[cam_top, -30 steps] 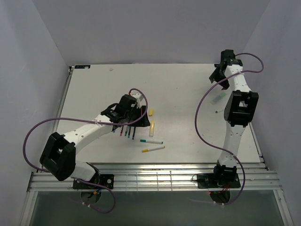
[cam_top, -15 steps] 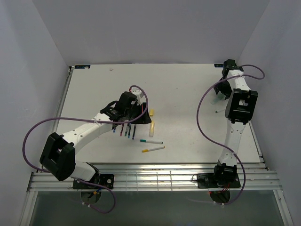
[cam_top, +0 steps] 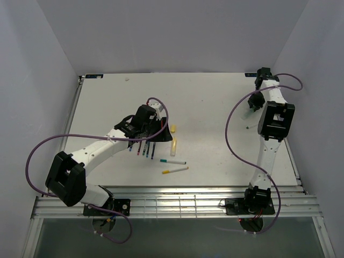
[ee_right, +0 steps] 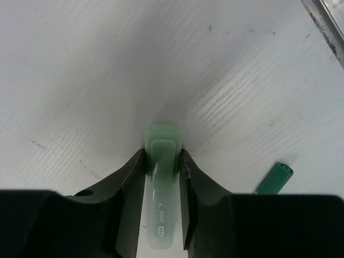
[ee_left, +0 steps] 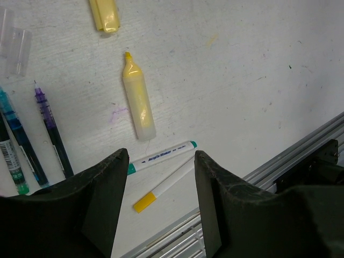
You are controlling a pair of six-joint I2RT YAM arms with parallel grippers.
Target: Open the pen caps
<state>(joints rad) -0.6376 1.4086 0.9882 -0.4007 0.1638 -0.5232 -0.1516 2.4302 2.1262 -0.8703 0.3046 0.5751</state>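
My right gripper (ee_right: 163, 153) is shut on the green cap (ee_right: 163, 141) of a pale-green highlighter (ee_right: 162, 215) lying on the table, with both fingers pressed against the cap's sides. In the top view this gripper (cam_top: 251, 107) is at the far right of the table. My left gripper (ee_left: 161, 157) hangs open and empty over the pens. Below it lie an uncapped yellow highlighter (ee_left: 138, 99), its loose yellow cap (ee_left: 105, 13), a white pen with green ends (ee_left: 161, 157) and a white pen with a yellow cap (ee_left: 144, 202). Slim dark pens (ee_left: 51, 129) lie to the left.
A dark green pen end (ee_right: 275, 178) lies just in front of my right gripper. A clear loose cap (ee_left: 16, 48) rests by the dark pens. The table's metal front rail (ee_left: 301, 150) runs close in front of the white pens. Grey walls enclose the table (cam_top: 204, 97).
My right gripper has come down to the table at the far right and closed on the green highlighter's cap. The left arm has barely moved.
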